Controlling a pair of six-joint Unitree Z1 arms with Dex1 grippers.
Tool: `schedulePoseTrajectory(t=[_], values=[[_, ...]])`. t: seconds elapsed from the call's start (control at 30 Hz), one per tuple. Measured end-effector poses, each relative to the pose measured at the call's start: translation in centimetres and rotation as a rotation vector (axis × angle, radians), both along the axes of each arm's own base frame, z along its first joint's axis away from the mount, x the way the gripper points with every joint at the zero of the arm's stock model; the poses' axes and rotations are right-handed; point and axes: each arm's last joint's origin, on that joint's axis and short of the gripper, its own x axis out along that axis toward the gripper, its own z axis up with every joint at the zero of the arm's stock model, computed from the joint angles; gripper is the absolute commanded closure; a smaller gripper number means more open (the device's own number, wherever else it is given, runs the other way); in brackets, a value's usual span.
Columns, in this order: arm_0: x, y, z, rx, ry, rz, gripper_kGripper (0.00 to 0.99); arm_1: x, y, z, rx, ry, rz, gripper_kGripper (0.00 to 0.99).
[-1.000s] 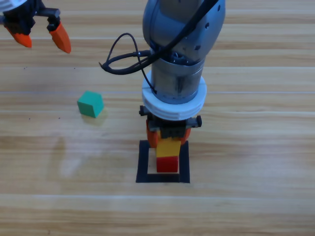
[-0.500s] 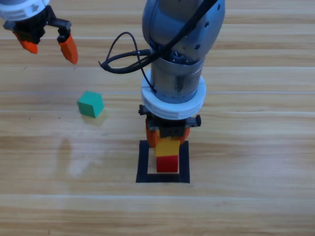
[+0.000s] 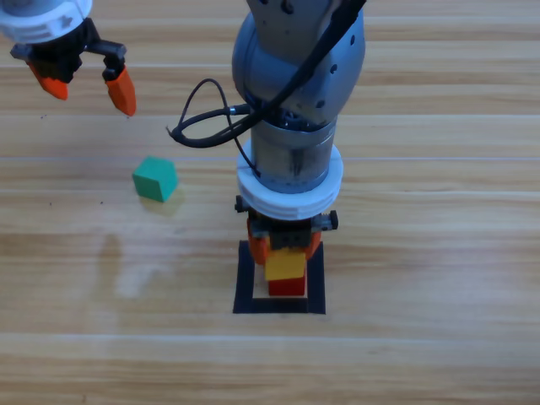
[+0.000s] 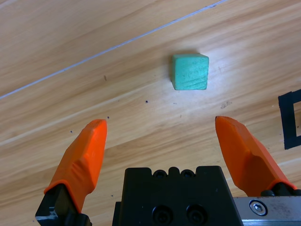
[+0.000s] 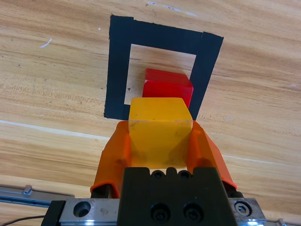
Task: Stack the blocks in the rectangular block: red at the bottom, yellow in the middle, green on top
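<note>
Step in hand: placing yellow on red. Right gripper (image 3: pixel 285 246) hangs over the tape square (image 3: pixel 245 287) near the table's middle, jaws closed on the yellow cube (image 3: pixel 285 264), one jaw on each side face. In the right wrist view the yellow cube (image 5: pixel 160 127) sits between the jaws with the red cube (image 5: pixel 168 86) just beyond and below it, inside the tape square (image 5: pixel 117 66). From above, the red cube (image 3: pixel 287 287) shows only as a strip under yellow's front edge; whether yellow already rests on it or hangs just clear, cannot tell. Yellow looks roughly lined up with red, perhaps a touch off to one side. Left gripper (image 3: pixel 84 78) hovers at the far left corner, jaws wide and empty; in its wrist view the green cube (image 4: pixel 189 71) lies on bare wood ahead of the left gripper (image 4: pixel 164 136), apart from both jaws. From above, the green cube (image 3: pixel 155 178) sits left of the square, well apart from the stack. Judgement: bottom layer done, middle layer nearly set, top not begun. Next move calls for settling yellow squarely on red, opening the jaws without nudging it, and lifting straight up; then the left gripper can drop over green. Risk: a sideways drag on release would shift yellow.
</note>
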Motion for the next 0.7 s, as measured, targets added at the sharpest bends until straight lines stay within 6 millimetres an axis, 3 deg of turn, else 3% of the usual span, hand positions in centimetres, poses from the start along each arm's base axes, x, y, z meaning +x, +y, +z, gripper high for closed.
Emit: schedulePoseTrajectory(t=[0.7], values=[[0.22,-0.07,-0.62,0.003,0.016,0.010,0.000,0.10,-0.06,0.00,-0.008,-0.014,-0.007,0.990]])
